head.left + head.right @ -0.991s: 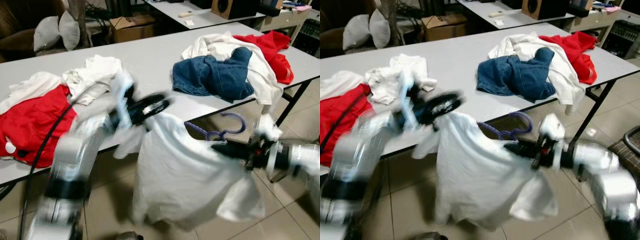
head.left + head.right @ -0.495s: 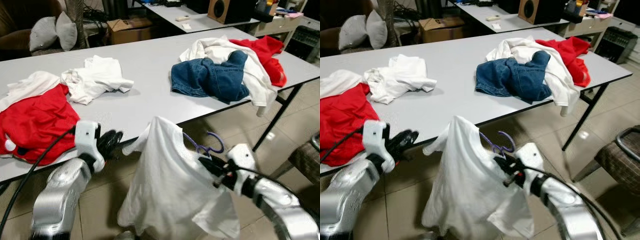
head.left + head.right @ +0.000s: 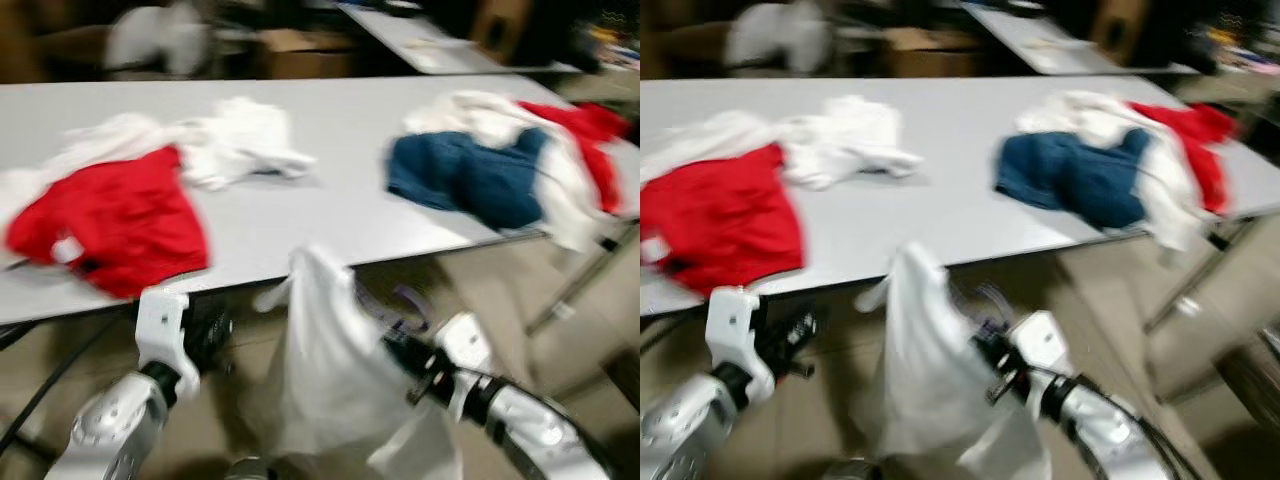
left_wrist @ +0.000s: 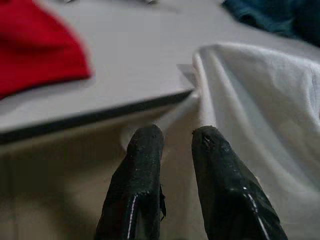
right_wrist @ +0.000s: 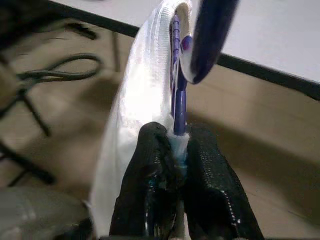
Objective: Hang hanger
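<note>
The right gripper [image 5: 176,145] pinches the purple hanger [image 5: 179,95] with a white shirt [image 3: 325,370] on it, below the table [image 3: 330,190] edge. The left gripper [image 4: 172,137], slightly parted, holds nothing beside the shirt.

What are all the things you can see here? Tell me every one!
Table: one, grey, across the middle.
Red garment: one, on the table's left part.
White clothes: one crumpled pile, beside the red garment.
Blue jeans: one, on the table's right part.
White and red clothes: one heap, behind the jeans.
White shirt: one, on the hanger, before the table.
Hanger: one, purple, inside the shirt.
Left gripper: slightly open, beside the shirt.
Right gripper: shut on the hanger.
</note>
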Controlling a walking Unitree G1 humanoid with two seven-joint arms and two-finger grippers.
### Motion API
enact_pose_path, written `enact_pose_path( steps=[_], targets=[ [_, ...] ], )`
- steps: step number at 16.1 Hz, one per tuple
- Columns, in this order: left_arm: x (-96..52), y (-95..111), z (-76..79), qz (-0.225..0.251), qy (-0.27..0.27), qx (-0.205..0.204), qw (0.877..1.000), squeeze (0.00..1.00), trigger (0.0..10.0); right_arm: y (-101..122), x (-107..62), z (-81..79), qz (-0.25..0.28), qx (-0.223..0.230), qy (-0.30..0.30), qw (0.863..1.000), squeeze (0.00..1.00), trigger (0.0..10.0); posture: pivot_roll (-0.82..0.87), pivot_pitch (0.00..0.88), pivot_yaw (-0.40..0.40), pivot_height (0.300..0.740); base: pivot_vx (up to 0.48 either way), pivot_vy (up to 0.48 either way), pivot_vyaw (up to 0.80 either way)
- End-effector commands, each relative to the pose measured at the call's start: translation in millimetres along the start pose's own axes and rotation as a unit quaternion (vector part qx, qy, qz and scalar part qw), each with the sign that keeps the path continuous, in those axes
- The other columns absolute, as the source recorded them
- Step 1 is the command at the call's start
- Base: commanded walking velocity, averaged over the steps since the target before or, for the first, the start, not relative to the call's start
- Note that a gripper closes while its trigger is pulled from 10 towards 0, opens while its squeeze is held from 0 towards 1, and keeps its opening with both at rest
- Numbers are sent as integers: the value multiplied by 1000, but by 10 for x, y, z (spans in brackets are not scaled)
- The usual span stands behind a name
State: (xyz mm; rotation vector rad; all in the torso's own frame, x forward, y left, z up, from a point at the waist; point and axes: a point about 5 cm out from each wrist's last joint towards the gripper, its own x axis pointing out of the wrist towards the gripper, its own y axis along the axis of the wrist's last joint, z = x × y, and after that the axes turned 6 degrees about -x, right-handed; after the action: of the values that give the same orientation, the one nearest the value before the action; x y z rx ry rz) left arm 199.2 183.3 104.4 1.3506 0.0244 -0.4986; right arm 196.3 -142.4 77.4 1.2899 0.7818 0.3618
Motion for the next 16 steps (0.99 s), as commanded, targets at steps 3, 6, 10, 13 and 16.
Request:
enact_pose_path(
  steps=[3, 6, 10, 13, 16],
  targets=[
    [21, 33, 113, 18, -26, -1, 999, 0, 10000, 85, -35, 15, 11, 3, 13, 1000, 0, 10000, 72, 0, -52, 740, 0, 0, 800],
    [114, 86, 119, 52, 0, -18, 998, 0, 10000, 168, -46, 143, 36, -13, -9, 999, 0, 10000, 46, 0, -48, 740, 0, 0, 800],
    [208, 146, -42, 42, 53, 30, 997, 0, 10000, 129, -192, 358, 39, 9, -48, 998, 0, 10000, 18, 0, -8, 740, 0, 0, 800],
    [255, 248, -26, 45, 2, 9, 999, 0, 10000, 110, -264, 354, 45, 29, -47, 997, 0, 10000, 17, 0, 18, 740, 0, 0, 800],
    [259, 250, -40, 31, -14, 19, 999, 0, 10000, 82, -293, 346, 49, 42, -41, 997, 0, 10000, 18, 0, 37, 740, 0, 0, 800]
  ],
)
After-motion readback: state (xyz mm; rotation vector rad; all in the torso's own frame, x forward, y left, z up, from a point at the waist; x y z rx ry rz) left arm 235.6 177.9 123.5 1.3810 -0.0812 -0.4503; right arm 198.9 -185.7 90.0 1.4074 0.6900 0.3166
